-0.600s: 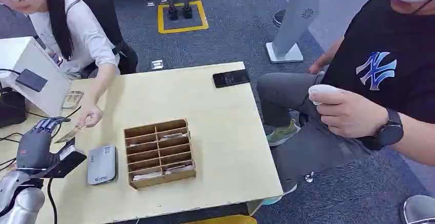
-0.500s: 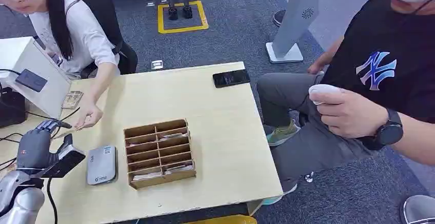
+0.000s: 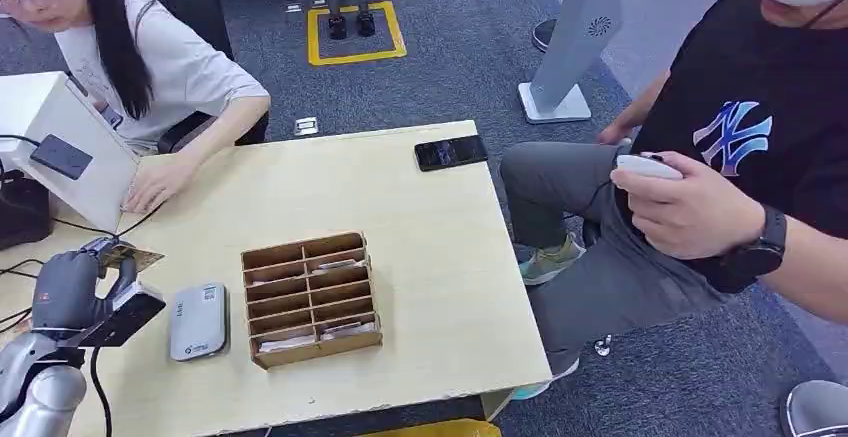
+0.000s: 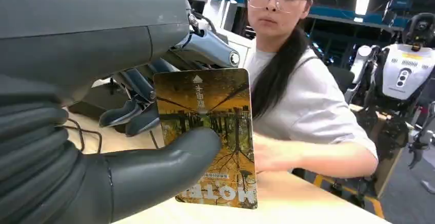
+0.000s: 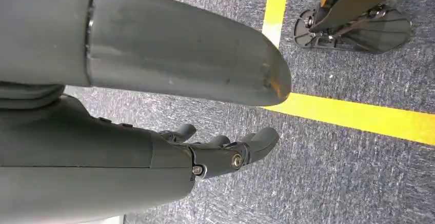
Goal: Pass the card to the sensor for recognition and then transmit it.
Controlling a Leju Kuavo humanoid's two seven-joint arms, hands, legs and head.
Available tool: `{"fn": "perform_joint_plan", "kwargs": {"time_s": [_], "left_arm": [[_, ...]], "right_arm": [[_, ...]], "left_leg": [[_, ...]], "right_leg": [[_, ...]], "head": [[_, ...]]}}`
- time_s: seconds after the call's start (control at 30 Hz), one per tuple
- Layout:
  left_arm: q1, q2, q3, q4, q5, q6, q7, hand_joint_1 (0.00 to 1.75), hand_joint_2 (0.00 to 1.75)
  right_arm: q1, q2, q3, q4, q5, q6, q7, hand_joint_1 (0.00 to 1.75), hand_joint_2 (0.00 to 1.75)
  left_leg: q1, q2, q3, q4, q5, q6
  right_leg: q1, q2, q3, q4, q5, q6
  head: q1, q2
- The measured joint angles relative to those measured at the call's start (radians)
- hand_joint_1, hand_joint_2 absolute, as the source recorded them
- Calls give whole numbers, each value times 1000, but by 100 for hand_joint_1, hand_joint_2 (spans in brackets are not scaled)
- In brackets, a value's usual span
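Now the left hand (image 3: 70,292) has the card (image 4: 210,131) pinched between its thick thumb and the darker fingers (image 4: 131,114) behind it, holding it above the table's left edge, near the front corner. In the left wrist view the card stands face-on, a yellow-brown hotel key card, with the thumb pressed across its lower half. Just beside the hand, toward the middle of the table (image 3: 420,217), lies the grey sensor (image 3: 198,320), flat on the wood; the card is near it but not over it. Next to that sits the wooden compartment box (image 3: 311,297) with a few cards in its slots. A black phone (image 3: 450,152) rests at the far right edge. One person's hand (image 3: 155,182) lies flat on the far left of the table; another person sits off to the right.

The right hand (image 5: 225,152) hangs over the carpet, fingers loosely apart, holding nothing.

By my reckoning the card is taken; swiping it over the sensor and handing it on are both not yet done.
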Motion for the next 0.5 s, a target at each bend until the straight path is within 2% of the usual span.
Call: {"fn": "perform_joint_plan", "kwargs": {"time_s": [0.1, 0.17, 0.27, 0.5], "left_arm": [[8, -5, 3, -16, 36, 9, -35, 175, 175], [12, -10, 4, -29, 65, -9, -43, 175, 175], [12, -19, 6, -45, 116, -57, -45, 175, 175], [13, -31, 10, -64, 124, -65, -45, 175, 175]], "right_arm": [[0, 0, 8, 0, -1, 0, -1, 0, 0], [0, 0, 14, 0, -12, -2, -2, 0, 0], [0, 0, 17, 0, -18, -5, -2, 0, 0], [0, 0, 18, 0, -18, -6, -2, 0, 0]], "left_leg": [[0, 0, 0, 0, 0, 0], [0, 0, 0, 0, 0, 0], [0, 0, 0, 0, 0, 0], [0, 0, 0, 0, 0, 0]], "right_leg": [[0, 0, 0, 0, 0, 0], [0, 0, 0, 0, 0, 0], [0, 0, 0, 0, 0, 0], [0, 0, 0, 0, 0, 0]], "head": [[0, 0], [0, 0], [0, 0], [0, 0]]}}
